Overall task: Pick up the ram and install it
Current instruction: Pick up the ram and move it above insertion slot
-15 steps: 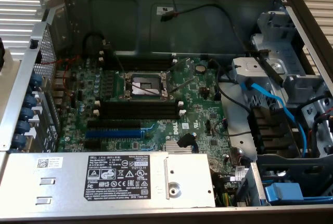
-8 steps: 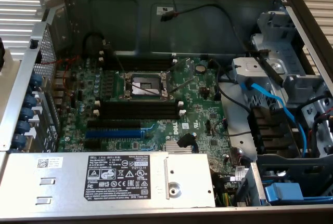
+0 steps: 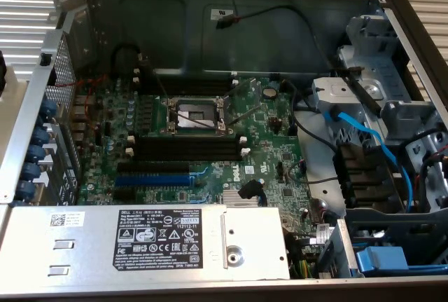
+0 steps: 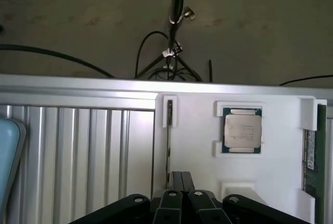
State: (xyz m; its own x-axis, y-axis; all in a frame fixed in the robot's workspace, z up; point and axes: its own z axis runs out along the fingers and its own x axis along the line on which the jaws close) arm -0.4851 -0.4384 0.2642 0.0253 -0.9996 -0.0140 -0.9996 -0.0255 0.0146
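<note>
Claw point(image 4: 182, 178) is shut tight with nothing in it, hanging over the white tray point(image 4: 192, 130). Two ram point(image 4: 310, 154) sticks stand in holders in the tray, one at the right edge and one at the left, close by the claw, and one CPU point(image 4: 242, 130) sits in its own pocket. In the open case there are four black memory slots point(image 3: 189, 149) around the socket point(image 3: 194, 114), plus one blue expansion slot point(image 3: 150, 179).

You get the right-hand ram point(image 4: 314, 172) cut off by the wrist view's edge; power supply label point(image 3: 157, 239) print too small to read.
</note>
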